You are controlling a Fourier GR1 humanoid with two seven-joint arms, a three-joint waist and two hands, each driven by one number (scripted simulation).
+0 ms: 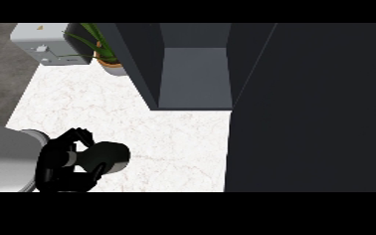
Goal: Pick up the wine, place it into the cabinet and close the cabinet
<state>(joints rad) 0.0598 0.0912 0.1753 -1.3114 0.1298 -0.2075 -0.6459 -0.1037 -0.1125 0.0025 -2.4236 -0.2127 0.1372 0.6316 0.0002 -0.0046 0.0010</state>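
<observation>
While one cabinet (195, 74) stands open, the left hand (60, 165) curls round one dark wine bottle (112, 155); one potted plant (109, 59) stands beside the cabinet.

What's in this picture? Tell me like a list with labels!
left hand: lower left, fingers curled round the wine
wine: dark, outside the cabinet
cabinet: open, door swung right
counter: white marble
plant: potted, upper left, beside cabinet
grey box: top left corner
right hand: not seen
</observation>
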